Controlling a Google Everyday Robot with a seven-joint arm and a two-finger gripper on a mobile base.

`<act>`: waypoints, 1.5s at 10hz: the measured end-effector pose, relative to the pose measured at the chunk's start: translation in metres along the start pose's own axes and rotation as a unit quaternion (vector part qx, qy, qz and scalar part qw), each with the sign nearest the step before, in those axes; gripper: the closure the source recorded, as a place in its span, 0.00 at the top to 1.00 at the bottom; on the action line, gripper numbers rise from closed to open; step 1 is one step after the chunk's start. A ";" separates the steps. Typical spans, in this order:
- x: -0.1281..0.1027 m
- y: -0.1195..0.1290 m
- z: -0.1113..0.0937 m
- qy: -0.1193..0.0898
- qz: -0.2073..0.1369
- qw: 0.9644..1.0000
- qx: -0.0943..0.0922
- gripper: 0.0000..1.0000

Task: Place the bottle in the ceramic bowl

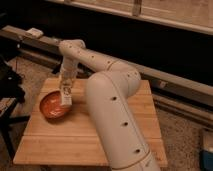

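The orange-red ceramic bowl [53, 105] sits on the left part of the wooden table [75, 137]. My gripper [65, 91] hangs just above the bowl's right rim, at the end of the white arm [112, 95] that reaches in from the right. It holds the pale bottle [65, 96] upright, with the bottle's lower end over the bowl's right edge. Whether the bottle touches the bowl cannot be told.
A dark chair or stand [10, 85] is at the table's left edge. A long rail [170, 82] runs behind the table. A blue object [207, 150] stands on the floor at the right.
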State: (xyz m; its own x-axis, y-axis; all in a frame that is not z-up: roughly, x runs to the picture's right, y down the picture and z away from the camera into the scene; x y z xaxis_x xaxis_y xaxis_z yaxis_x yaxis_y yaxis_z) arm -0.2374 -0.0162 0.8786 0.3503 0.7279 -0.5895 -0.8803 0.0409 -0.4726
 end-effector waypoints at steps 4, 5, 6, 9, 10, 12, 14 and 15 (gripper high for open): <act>-0.006 0.013 0.024 -0.003 -0.017 1.000 -0.009 0.60; -0.007 0.019 0.029 -0.002 -0.022 1.000 -0.013 0.69; -0.007 0.024 0.034 -0.002 -0.028 0.999 -0.017 0.77; -0.007 0.032 0.037 -0.006 -0.039 0.999 -0.029 0.80; -0.007 0.031 0.037 -0.007 -0.038 0.999 -0.029 0.80; -0.007 0.031 0.037 -0.006 -0.039 0.999 -0.029 0.80; -0.007 0.032 0.038 -0.006 -0.039 0.999 -0.029 0.80; -0.007 0.032 0.038 -0.006 -0.039 0.999 -0.029 0.80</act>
State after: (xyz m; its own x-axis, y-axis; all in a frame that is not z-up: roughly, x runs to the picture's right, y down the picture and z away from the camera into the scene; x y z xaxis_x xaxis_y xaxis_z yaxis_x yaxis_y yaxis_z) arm -0.2804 0.0056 0.8922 0.4134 0.7323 -0.5411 -0.8299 0.0586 -0.5547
